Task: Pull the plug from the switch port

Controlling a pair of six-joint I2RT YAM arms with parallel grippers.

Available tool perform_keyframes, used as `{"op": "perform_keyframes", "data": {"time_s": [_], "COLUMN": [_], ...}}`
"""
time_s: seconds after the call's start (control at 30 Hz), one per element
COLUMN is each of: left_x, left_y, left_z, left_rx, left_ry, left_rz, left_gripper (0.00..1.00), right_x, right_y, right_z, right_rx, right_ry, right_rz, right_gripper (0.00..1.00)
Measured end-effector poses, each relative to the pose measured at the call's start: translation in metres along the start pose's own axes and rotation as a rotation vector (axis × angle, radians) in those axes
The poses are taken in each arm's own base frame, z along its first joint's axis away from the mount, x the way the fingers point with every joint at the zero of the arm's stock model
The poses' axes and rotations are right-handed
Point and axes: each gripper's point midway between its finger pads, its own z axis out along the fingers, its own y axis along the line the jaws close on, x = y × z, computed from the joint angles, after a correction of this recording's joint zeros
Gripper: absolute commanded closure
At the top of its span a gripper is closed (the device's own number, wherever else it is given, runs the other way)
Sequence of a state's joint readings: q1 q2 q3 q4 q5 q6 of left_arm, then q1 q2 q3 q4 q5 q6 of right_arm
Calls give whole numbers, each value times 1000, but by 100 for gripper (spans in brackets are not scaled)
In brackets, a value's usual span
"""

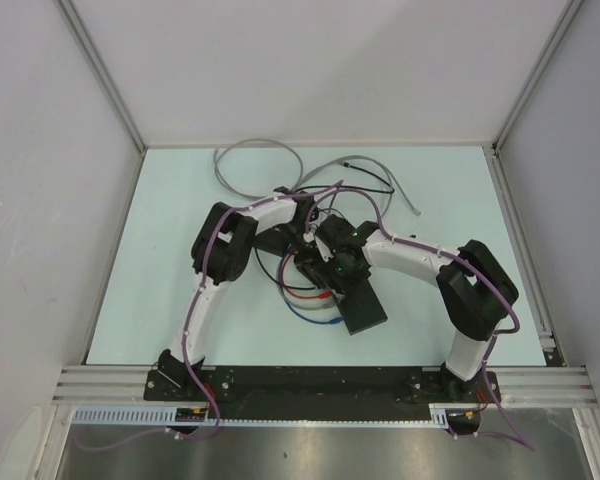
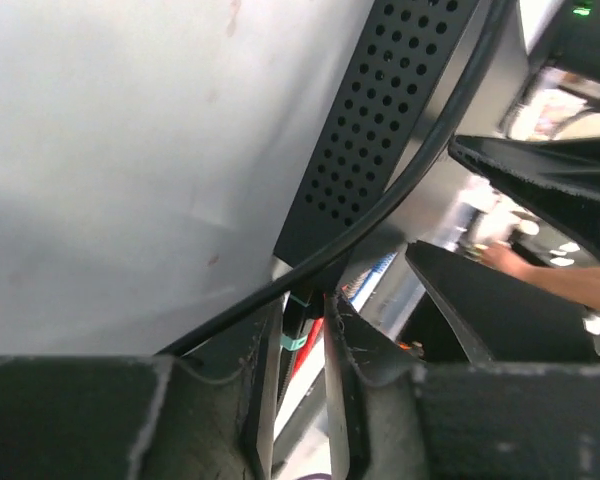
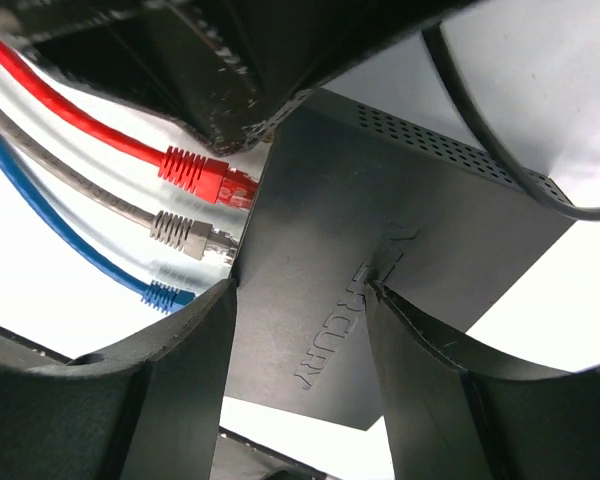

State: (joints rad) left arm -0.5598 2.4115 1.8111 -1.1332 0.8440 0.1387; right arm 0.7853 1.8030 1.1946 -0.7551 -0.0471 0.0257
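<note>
Red plug (image 3: pixel 205 178) is sitting unpulled in the switch port (image 3: pixel 246 205) near the table's (image 1: pixel 180 300) middle, right gripper (image 3: pixel 302 290) bracing open-jawed, left gripper's (image 2: pixel 302 312) grip unclear.

The left arm (image 1: pixel 208 298) and the right arm (image 1: pixel 405 250) share white curved links and bulky black joints. A purple cable (image 1: pixel 187 335) runs along each. The fingers (image 3: pixel 180 390) are matte black, scuffed pale at their edges.

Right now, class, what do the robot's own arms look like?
The left arm and right arm have white links and chunky black joints, with a purple cable along each. The pincer fingers are matte black with scuffed edges.
</note>
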Motion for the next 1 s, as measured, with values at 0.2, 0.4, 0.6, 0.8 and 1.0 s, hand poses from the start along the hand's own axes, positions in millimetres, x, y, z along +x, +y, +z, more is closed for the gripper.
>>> {"op": "perform_keyframes", "data": {"time_s": [0.2, 0.4, 0.6, 0.8, 1.0], "left_x": [13, 6, 12, 41, 42], "left_y": [0, 4, 11, 19, 23], "left_z": [-2, -8, -13, -23, -29], "left_rx": [232, 157, 74, 67, 55], "left_ry": [-31, 12, 37, 50, 84], "left_rz": [-69, -74, -122, -159, -142], "left_gripper": [100, 72, 68, 62, 56], "right_x": [-7, -9, -16, -19, -20], "right_y": [6, 6, 7, 10, 10], "right_z": [0, 0, 1, 1, 1], "right_rx": [-32, -37, -53, -78, -80], "right_ry": [-32, -48, -78, -92, -96], "right_rz": [-1, -2, 4, 10, 10], "right_gripper": [40, 39, 40, 40, 40]}}
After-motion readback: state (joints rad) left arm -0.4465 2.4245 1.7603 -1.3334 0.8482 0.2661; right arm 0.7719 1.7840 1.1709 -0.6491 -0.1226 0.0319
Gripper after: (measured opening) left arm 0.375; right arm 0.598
